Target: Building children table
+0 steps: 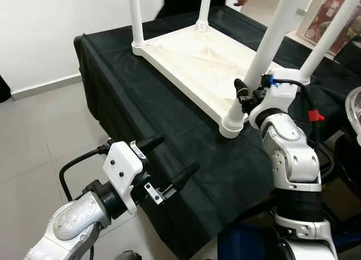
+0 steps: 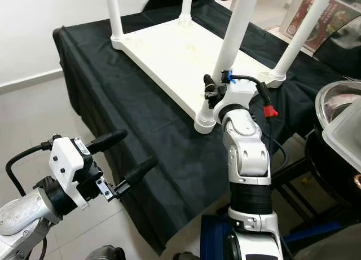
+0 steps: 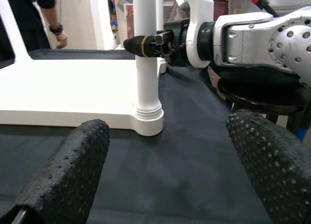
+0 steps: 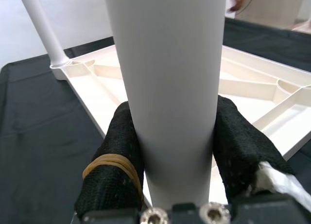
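Nearest us at seven o'clock, our left gripper hovers released off the black cloth's edge. At two o'clock our right gripper clasps the near leg just above its socket. The white tabletop lies inverted on the cloth, legs up. At twelve o'clock stands a person.

**Four views, one white leg**

Head cameras look down and forward over the black-covered table. Left wrist camera sits low, facing the nearest white leg from across the cloth; right wrist camera presses right against it.
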Controlling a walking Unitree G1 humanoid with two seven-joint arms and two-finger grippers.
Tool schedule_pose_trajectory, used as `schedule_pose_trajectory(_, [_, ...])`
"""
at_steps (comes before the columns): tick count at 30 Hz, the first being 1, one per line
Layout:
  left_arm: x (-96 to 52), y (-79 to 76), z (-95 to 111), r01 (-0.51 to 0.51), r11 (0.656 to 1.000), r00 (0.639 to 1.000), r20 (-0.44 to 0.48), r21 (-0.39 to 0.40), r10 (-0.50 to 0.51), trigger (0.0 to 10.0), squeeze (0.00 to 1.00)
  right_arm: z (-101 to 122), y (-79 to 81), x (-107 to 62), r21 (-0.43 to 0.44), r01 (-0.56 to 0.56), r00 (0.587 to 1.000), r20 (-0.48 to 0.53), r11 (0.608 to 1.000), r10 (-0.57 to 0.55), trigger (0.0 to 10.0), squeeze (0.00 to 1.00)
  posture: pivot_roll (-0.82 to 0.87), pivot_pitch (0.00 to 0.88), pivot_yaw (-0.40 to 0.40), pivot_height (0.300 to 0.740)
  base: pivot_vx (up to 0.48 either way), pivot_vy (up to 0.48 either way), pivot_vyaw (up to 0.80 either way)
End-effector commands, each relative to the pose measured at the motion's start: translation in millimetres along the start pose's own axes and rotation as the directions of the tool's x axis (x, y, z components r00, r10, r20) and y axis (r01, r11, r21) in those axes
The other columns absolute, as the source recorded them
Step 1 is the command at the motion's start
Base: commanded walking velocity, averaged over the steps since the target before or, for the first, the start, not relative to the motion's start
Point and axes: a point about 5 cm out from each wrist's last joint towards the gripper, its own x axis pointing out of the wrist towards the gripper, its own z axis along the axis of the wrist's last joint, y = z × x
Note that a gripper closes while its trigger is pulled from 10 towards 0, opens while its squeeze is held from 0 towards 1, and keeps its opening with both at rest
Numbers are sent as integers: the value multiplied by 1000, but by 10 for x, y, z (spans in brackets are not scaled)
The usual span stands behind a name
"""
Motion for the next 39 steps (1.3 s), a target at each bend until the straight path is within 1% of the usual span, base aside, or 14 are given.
schedule_pose_trajectory(1, [9,-23,-39,7,1000,1000,-9,-22,-7,10000,0,-135,-43,32,-22,-26,996,-88,999,24,10000,0,35,148,-85,740,0,0,0])
schedule_pose_trajectory(4, [11,-25,-39,8,1000,1000,-8,-22,-8,10000,0,-110,-37,39,-19,-46,996,-81,999,44,10000,0,35,148,-85,740,0,0,0])
schedule_pose_trajectory(5, [10,-25,-34,6,1000,1000,-9,-21,-7,10000,0,-21,-93,108,-15,-146,987,-64,989,145,10000,1000,38,159,-89,740,0,0,0])
schedule_pose_trajectory(7, [10,-25,-34,6,1000,1000,-9,-21,-7,10000,0,-21,-93,108,-15,-146,987,-64,989,145,10000,1000,38,159,-89,740,0,0,0])
schedule_pose_trajectory(13, [-3,-47,-22,6,1000,1000,-13,-23,-6,10000,0,220,-331,200,-50,-439,899,-23,897,438,10000,1000,42,175,-85,740,0,0,0])
schedule_pose_trajectory(14, [-6,-49,-20,5,1000,1000,-14,-24,-6,10000,0,243,-359,212,-84,-464,886,-17,882,464,10000,447,44,183,-85,740,0,0,0])
schedule_pose_trajectory(17, [-8,-50,-19,5,1000,1000,-14,-24,-6,10000,0,257,-379,220,-108,-478,878,-15,872,479,10000,447,44,183,-85,740,0,0,0])
schedule_pose_trajectory(18, [-13,-54,-18,4,1000,1000,-16,-26,-5,10000,0,254,-386,221,-97,-523,852,-21,847,523,10000,0,46,190,-82,740,0,0,0])
schedule_pose_trajectory(24, [-44,-79,-19,3,999,1000,-28,-34,-4,10000,0,177,-430,238,-79,-646,763,-68,759,643,10000,0,52,206,-79,740,0,0,0])
schedule_pose_trajectory(26, [-53,-75,-17,0,999,1000,-31,-35,-1,10000,0,206,-471,275,-64,-641,768,-34,765,640,1608,0,51,211,-76,740,0,0,0])
schedule_pose_trajectory(27, [-53,-74,-16,0,999,1000,-32,-35,-1,10000,0,212,-486,286,-54,-636,772,-24,770,636,0,0,50,212,-75,740,0,0,0])
schedule_pose_trajectory(33, [-49,-72,-16,1,999,999,-32,-37,-2,10000,0,201,-506,294,-60,-654,756,-19,754,654,0,0,50,212,-74,740,0,0,0])
schedule_pose_trajectory(36, [-43,-53,-30,-2,999,1000,-32,-33,1,10000,0,123,-325,261,-42,-531,846,20,846,532,0,0,43,202,-70,740,0,0,0])
schedule_pose_trajectory(39, [-42,-48,-33,-3,999,1000,-30,-33,2,10000,0,94,-250,239,-30,-492,870,29,870,493,0,0,38,198,-69,740,0,0,0])
